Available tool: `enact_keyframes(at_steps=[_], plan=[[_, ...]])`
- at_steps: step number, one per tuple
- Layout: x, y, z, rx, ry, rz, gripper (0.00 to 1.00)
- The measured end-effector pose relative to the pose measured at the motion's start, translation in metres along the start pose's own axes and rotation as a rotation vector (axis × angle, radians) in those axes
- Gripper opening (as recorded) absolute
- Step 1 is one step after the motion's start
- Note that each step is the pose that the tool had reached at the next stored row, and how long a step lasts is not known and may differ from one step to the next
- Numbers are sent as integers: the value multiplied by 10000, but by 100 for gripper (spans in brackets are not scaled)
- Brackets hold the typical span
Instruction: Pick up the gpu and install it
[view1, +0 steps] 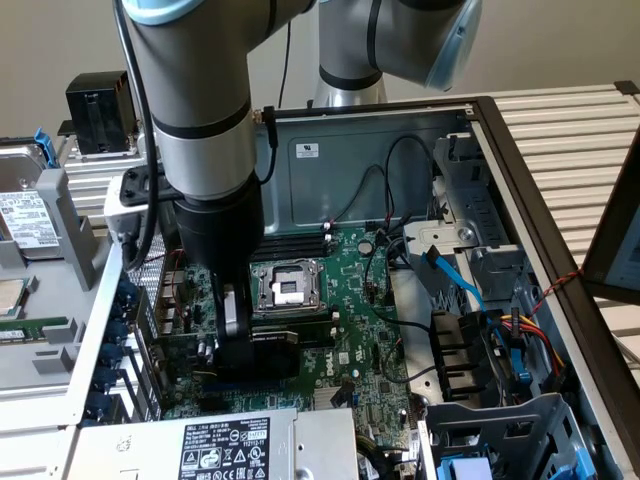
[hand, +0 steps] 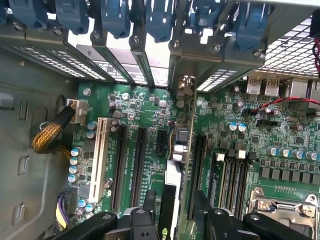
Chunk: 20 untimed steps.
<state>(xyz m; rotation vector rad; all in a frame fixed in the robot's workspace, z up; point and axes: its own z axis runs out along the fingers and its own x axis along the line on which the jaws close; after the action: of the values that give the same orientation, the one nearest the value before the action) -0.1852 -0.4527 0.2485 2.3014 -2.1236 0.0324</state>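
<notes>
The gpu (view1: 278, 352) stands on edge in a slot of the green motherboard (view1: 370, 330), its black shroud facing away from the CPU socket. In the wrist view the gpu (hand: 171, 186) runs edge-on from between my fingers to its silver bracket (hand: 183, 85) at the case's rear wall. My gripper (view1: 238, 345) hangs straight down over the card. In the wrist view my gripper (hand: 175, 205) straddles the card, open, one black finger (hand: 150, 200) on each side and a visible gap to the card on at least one side.
The empty CPU socket (view1: 285, 287) lies just behind the card. A power supply (view1: 225, 445) sits in front, and a drive cage with blue and coloured cables (view1: 480, 340) at the exterior view's right. Blue slot latches (hand: 117, 20) line the rear wall. A white slot (hand: 100, 155) is free.
</notes>
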Motion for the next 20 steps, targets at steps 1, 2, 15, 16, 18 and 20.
enact_keyframes(at_steps=[1, 2, 15, 16, 18, 20], plan=[[0, 0, -13, 1, 1, -1, 44], [1, 0, -28, 1, 5, -1, 44], [10, -1, -464, -14, 166, -1, 44], [11, -1, -488, -13, 170, -1, 44], [11, 1, -516, -9, 175, -2, 44], [10, 4, -525, 1, 177, 0, 44]])
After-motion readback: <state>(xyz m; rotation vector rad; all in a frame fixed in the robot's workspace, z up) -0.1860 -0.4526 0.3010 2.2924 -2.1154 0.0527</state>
